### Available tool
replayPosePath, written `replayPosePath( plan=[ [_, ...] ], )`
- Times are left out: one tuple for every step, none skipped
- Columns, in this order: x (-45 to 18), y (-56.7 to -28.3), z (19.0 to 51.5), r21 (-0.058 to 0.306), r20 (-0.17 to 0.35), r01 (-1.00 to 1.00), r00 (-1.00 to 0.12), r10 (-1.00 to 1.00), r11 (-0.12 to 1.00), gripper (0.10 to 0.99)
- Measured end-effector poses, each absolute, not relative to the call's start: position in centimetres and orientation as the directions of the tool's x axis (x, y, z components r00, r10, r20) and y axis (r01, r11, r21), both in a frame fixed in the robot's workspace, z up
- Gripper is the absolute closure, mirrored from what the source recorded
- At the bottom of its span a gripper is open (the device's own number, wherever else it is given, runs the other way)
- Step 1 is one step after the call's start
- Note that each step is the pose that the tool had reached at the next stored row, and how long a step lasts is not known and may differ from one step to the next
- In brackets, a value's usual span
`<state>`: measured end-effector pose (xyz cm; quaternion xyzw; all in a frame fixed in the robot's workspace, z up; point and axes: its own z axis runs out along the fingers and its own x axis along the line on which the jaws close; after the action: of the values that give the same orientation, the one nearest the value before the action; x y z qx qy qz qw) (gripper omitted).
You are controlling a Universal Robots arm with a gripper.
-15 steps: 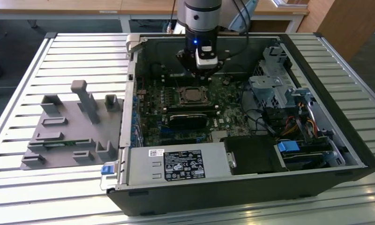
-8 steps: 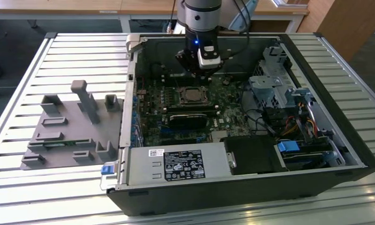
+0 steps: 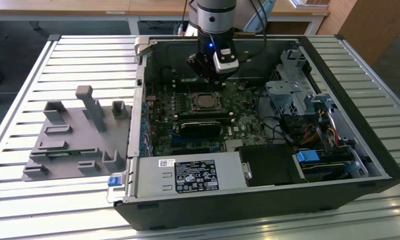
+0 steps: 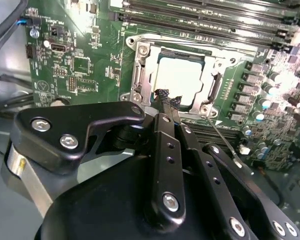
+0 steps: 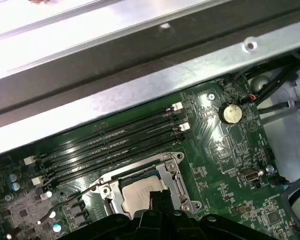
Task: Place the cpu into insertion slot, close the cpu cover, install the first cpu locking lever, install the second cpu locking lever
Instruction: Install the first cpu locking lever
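**Chip (image 4: pixel 182 80) is in, hand (image 4: pixel 168 100) at the socket (image 4: pixel 184 55) edge**

Hand's fingers are pinched together with nothing between them, tips right by the socket frame. The chip sits in there with the cover (image 4: pixel 213 85) lying flat around it. One thin wire lever (image 4: pixel 222 137) sticks out loose off a corner. All on the green board (image 4: pixel 80 65) inside the open case (image 3: pixel 360 165) on the slatted counter (image 3: pixel 86 50).

A slatted metal surface (image 3: pixel 26 200) spans the exterior view, pale grey, with soft glare along its near slats. Beyond it stand wooden desks (image 3: pixel 86 7) on white legs (image 3: pixel 130 22). A wooden panel (image 3: pixel 367 25) rises at the exterior view's right. Dark floor (image 3: pixel 13 30) lies under the desks.
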<state>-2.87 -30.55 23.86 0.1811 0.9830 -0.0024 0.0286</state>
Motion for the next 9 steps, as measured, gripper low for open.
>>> replayPosePath(
  plan=[
    [-2.87, -30.55, 23.86, 0.006, -0.057, 0.346, -0.937, 0.346, 0.938, 0.980],
    [-2.87, -30.55, 23.86, 0.006, -0.057, 0.335, -0.941, 0.335, 0.942, 0.980],
    [-2.87, -30.55, 23.86, 0.006, -0.057, 0.324, -0.944, 0.324, 0.946, 0.980],
    [-2.87, -30.55, 23.86, 0.006, -0.057, 0.313, -0.948, 0.313, 0.950, 0.980],
    [-2.87, -30.55, 23.86, 0.006, -0.057, 0.302, -0.952, 0.301, 0.953, 0.980],
    [-2.87, -30.55, 23.86, 0.006, -0.057, 0.288, -0.956, 0.287, 0.958, 0.980],
    [-2.87, -30.55, 23.86, 0.005, -0.057, 0.270, -0.961, 0.270, 0.963, 0.980],
    [-2.87, -30.55, 23.86, 0.005, -0.057, 0.252, -0.966, 0.251, 0.968, 0.980],
    [-2.87, -30.56, 23.87, 0.005, -0.057, 0.236, -0.970, 0.236, 0.972, 0.980]
  ],
)
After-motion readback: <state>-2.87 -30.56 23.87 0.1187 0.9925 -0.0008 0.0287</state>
